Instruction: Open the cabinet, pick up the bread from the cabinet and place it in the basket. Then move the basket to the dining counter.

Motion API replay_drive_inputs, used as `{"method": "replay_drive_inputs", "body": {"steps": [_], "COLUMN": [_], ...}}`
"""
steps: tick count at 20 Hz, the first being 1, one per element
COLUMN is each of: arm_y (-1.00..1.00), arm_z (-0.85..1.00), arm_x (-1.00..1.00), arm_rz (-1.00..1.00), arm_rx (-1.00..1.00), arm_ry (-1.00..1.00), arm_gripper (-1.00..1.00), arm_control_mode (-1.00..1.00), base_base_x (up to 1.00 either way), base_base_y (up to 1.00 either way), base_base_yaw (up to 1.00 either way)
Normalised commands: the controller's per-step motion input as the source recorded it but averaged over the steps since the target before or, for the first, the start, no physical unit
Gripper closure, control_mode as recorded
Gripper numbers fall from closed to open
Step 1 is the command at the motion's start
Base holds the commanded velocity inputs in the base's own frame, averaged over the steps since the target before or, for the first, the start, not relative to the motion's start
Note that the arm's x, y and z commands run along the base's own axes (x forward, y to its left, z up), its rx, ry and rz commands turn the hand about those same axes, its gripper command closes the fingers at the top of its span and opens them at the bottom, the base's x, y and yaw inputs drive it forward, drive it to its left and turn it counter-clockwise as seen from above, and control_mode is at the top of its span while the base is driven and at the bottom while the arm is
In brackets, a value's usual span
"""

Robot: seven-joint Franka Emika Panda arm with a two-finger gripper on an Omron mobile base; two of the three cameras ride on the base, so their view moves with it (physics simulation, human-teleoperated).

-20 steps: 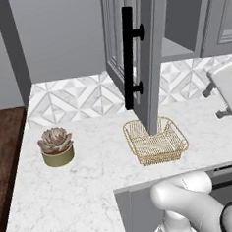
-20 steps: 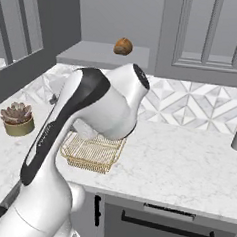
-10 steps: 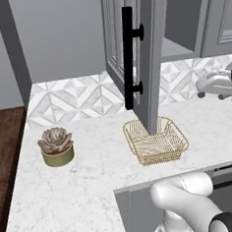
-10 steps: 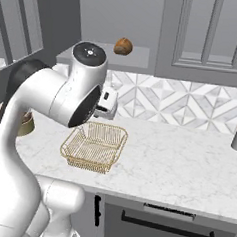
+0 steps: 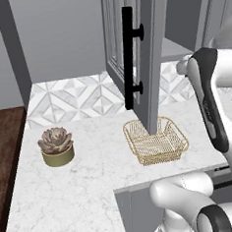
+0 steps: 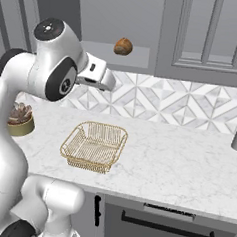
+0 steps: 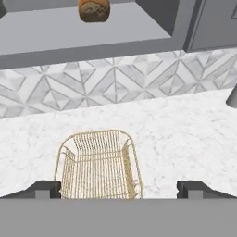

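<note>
Cabinet (image 5: 150, 61) door stands open — bread (image 6: 123, 46) sits on the shelf, its top cut off in the hand view. Gripper (image 7: 118, 189) is spread wide and empty above the basket (image 7: 97, 164) — hidden in the left base view.

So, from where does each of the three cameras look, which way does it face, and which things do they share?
Left base view: behind the arm's left, facing the open cabinet door; arm at right.
Right base view: behind its right, facing the bread on the shelf; arm at left.
Hand view: on the hand, looking down at the basket; fingertips at bottom.
All three share the basket; the right base and hand views share the bread.
</note>
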Motion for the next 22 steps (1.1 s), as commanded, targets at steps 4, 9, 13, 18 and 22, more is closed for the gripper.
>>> {"method": "replay_drive_inputs", "body": {"steps": [4, 9, 13, 18, 22], "arm_y": [0.00, 0.00, 0.00, 0.03, 0.08], "arm_z": [0.24, 0.12, 0.51, 0.45, 0.00], "arm_x": [0.28, 0.29, 0.42, 0.38, 0.43], "arm_rz": [-0.32, -0.08, 0.02, 0.06, 0.04], "arm_rx": [0.01, -0.05, -0.08, -0.07, 0.00], "arm_ry": [-0.20, -0.39, -0.19, 0.02, 0.00], "arm_gripper": [-1.00, -1.00, -1.00, -1.00, -1.00], "arm_control_mode": [-1.00, -1.00, -1.00, -1.00, -1.00], "base_base_x": [0.00, 0.00, 0.00, 0.00, 0.00], "base_base_y": [0.00, 0.00, 0.00, 0.00, 0.00], "base_base_yaw": [0.00, 0.00, 0.00, 0.00, 0.00]}}
